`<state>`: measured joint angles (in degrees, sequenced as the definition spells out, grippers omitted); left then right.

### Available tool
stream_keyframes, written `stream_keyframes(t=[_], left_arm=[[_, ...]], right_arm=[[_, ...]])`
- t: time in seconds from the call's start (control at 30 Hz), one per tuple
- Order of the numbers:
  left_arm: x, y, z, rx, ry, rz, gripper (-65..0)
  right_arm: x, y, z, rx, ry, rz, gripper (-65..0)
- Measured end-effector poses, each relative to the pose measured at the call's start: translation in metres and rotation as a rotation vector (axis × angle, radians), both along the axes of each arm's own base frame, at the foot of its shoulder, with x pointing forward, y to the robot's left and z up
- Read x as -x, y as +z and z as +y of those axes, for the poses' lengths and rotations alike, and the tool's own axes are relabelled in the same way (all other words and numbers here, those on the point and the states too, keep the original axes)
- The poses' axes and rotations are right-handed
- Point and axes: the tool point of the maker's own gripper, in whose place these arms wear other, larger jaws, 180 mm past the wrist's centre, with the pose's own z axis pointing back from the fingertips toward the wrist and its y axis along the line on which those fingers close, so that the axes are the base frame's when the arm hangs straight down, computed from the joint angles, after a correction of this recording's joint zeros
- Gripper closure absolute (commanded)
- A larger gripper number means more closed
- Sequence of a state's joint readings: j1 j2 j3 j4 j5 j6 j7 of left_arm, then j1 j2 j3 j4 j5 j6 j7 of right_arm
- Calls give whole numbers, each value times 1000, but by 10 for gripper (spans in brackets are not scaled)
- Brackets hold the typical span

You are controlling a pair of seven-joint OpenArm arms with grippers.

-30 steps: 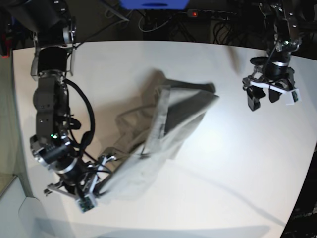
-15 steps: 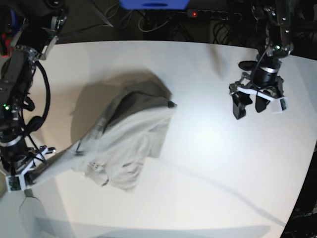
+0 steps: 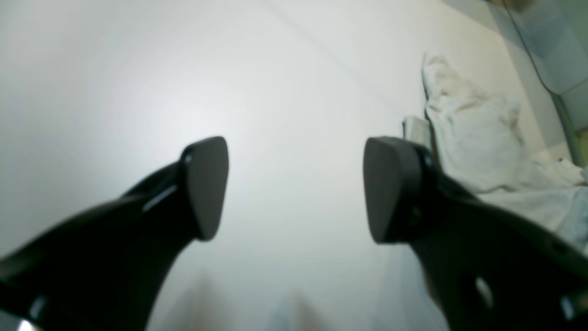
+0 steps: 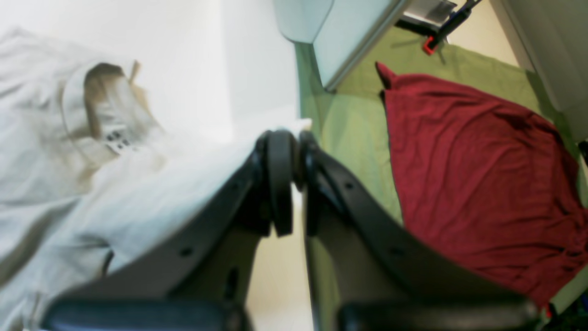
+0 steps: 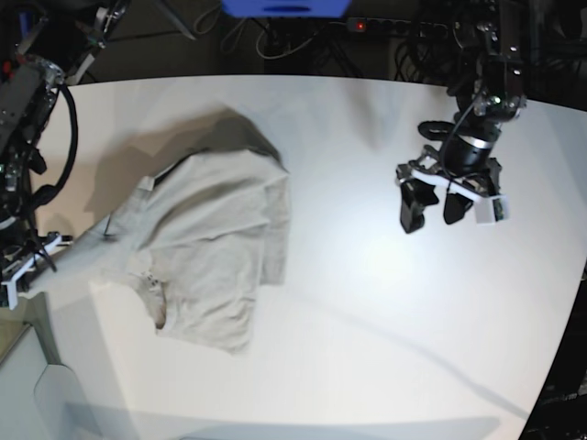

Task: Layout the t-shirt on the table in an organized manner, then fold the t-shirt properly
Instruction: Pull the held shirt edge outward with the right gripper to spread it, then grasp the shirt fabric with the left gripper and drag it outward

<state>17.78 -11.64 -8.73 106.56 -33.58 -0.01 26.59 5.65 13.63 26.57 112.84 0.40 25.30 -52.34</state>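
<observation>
The beige t-shirt (image 5: 211,238) lies crumpled but partly spread on the left half of the white table (image 5: 367,321), stretched toward the left edge. There my right gripper (image 5: 20,275) is shut on the shirt's edge. In the right wrist view the jaws (image 4: 294,184) are closed with the t-shirt (image 4: 69,184) fabric drawn up to them, and the neck opening and label show at the upper left. My left gripper (image 5: 429,215) hangs open over bare table at the right, well away from the shirt. The left wrist view shows its open gripper (image 3: 294,188), with the t-shirt (image 3: 473,138) off to the right.
Past the table's left edge lies a green floor with a dark red cloth (image 4: 473,184). A blue box (image 5: 284,7), a power strip (image 5: 367,26) and cables sit behind the far edge. The table's curved edge runs along the right and front.
My right gripper has pulled the t-shirt left to the table's edge, and the cloth now lies flatter and more spread. My left gripper has drifted left and nearer, still open.
</observation>
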Motion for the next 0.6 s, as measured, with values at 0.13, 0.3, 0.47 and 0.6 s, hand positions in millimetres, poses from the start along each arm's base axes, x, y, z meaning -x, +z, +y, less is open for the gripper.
stream_keyframes(t=[0.13,0.3,0.47,0.6], left_arm=[[0,0,0,0,0,-1,-442],[-18,14,-23,15,-60,-46,-443],[-36,26,-66,32,-171,-92,-443],[-55,19,-102,55,-249,-78,-443]], right_arm=[[12,-17,-11,-21,-44,53,-134],[19,-23,-22,-60,-97,43,-319],[30,-28,-29,-59,-124,58,-367],[32,-37,-21,-81,-111,70,-367]])
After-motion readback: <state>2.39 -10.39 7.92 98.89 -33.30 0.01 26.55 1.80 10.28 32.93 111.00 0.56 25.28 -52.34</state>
